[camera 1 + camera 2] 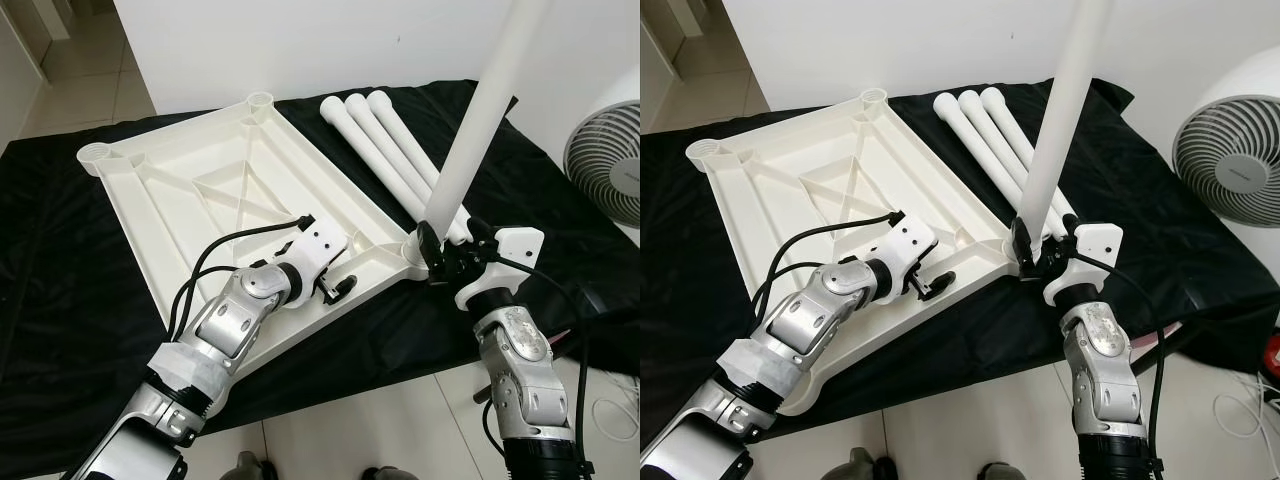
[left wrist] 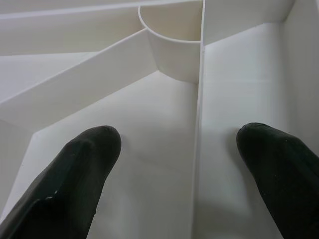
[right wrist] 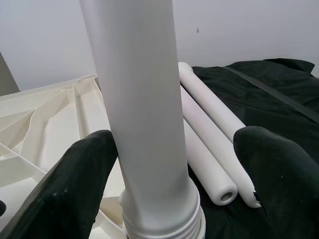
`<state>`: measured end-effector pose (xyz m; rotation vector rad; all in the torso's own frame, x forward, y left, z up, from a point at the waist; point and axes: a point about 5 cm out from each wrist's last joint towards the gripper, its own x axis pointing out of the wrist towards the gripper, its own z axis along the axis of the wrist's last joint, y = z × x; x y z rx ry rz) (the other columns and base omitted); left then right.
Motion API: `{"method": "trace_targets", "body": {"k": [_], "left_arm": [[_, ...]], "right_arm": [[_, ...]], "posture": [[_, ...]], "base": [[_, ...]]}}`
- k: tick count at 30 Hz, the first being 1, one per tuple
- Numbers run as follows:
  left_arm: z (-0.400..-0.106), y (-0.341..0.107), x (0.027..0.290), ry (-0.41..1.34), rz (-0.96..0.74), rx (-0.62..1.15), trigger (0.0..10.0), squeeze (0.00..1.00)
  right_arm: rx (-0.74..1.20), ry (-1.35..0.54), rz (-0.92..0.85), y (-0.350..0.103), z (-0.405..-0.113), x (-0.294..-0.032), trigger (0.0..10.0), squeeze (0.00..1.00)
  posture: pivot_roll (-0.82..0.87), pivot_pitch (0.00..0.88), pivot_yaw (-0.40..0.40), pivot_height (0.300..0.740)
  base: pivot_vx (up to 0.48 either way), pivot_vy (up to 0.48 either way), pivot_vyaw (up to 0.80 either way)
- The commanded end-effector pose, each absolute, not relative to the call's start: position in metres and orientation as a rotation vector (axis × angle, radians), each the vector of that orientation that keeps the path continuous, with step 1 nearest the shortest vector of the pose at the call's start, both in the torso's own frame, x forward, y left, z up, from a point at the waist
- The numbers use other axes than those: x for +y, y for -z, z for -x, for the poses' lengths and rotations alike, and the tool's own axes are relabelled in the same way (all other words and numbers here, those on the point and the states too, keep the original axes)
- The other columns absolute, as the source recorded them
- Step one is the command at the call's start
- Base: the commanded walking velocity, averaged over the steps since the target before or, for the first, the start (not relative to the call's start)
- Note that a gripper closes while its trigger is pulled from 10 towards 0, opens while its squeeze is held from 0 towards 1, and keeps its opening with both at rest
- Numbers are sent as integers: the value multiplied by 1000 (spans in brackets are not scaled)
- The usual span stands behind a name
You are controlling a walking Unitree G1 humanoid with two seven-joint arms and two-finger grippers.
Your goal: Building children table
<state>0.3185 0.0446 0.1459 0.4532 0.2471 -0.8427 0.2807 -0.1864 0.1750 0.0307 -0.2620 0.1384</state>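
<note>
Lying upside down on a black cloth (image 1: 60, 300), the white tabletop (image 1: 200, 180) shows its ribbed underside in the left eye view, with corner sockets at the far left and far edge. The left claw (image 1: 335, 285) rests on its near right part, fingers spread. At the near right corner a white table leg (image 1: 480, 130) stands upright in its socket, and the right claw (image 1: 440, 255) sits at the leg's base. Three more legs (image 1: 385, 145) lie side by side on the cloth to the right, and a white fan (image 1: 610, 165) stands further right.

From the left wrist, both black fingers (image 2: 75, 174) are released, apart over a thin rib near a round socket (image 2: 174, 50).

From the right wrist, the fingers (image 3: 75, 189) flank the upright leg's threaded base, one near it, the other clear.
</note>
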Motion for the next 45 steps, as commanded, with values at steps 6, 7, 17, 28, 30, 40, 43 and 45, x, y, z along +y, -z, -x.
{"method": "trace_targets", "body": {"k": [6, 7, 17, 28, 30, 40, 43, 45], "left_arm": [[-337, -143, 69, 558, -407, 297, 0, 0], [-337, -143, 69, 558, -407, 297, 0, 0], [-340, -151, 74, 480, -362, 282, 0, 0], [-338, -162, 102, 230, -326, 244, 0, 0], [-339, -159, 113, 180, -331, 260, 0, 0], [-343, -165, 149, 65, -390, 278, 0, 0], [-341, -168, 158, 43, -411, 281, 0, 0], [-341, -168, 160, 42, -409, 286, 0, 0]], "right_arm": [[-258, -89, -36, -173, -276, -193, 10000, 0], [-258, -89, -36, -173, -276, -193, 10000, 0], [-255, -91, -35, -174, -278, -190, 10000, 0], [-258, -92, -28, -174, -278, -188, 10000, 0], [-260, -88, -26, -176, -279, -188, 10000, 0], [-263, -91, -24, -178, -281, -187, 10000, 0], [-265, -92, -21, -178, -281, -188, 10000, 0], [-265, -91, -20, -178, -281, -188, 10000, 0]], "posture": [[-154, 127, 90, 740], [-154, 127, 90, 740], [-149, 133, 85, 740], [-157, 132, 88, 740], [-156, 136, 85, 740], [-156, 142, 84, 740], [-158, 143, 84, 740], [-158, 143, 84, 740]], "base": [[0, 0, 0], [0, 0, 0], [0, 0, 0], [0, 0, 0], [0, 0, 0], [0, 0, 0], [0, 0, 0], [0, 0, 0]]}}
